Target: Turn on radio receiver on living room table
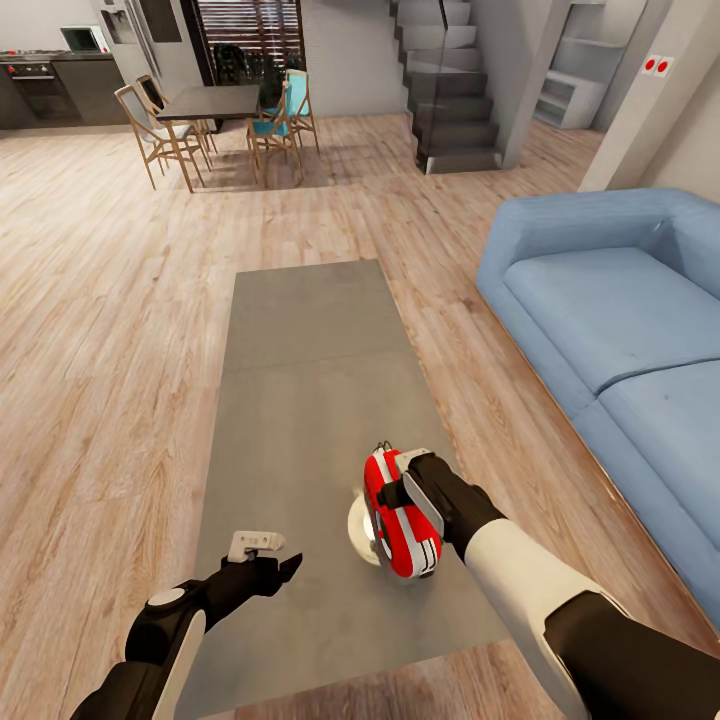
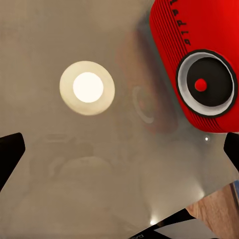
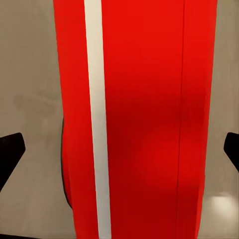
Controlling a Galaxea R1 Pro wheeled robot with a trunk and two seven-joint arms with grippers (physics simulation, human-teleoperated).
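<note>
Right gripper (image 1: 400,505) wide open around radio receiver (image 1: 398,512), contact perhaps unclear.

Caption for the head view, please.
Right gripper at the red radio receiver on the grey table; left gripper open nearby.

1. The right gripper (image 1: 398,500) is covering part of the radio receiver (image 1: 400,515) in the head view; a black fingertip is showing in front of the red body.
2. The right wrist view is cutting off the radio receiver (image 3: 137,119) at two edges.
3. The sofa (image 1: 620,340) is running past the head view's edge.
</note>
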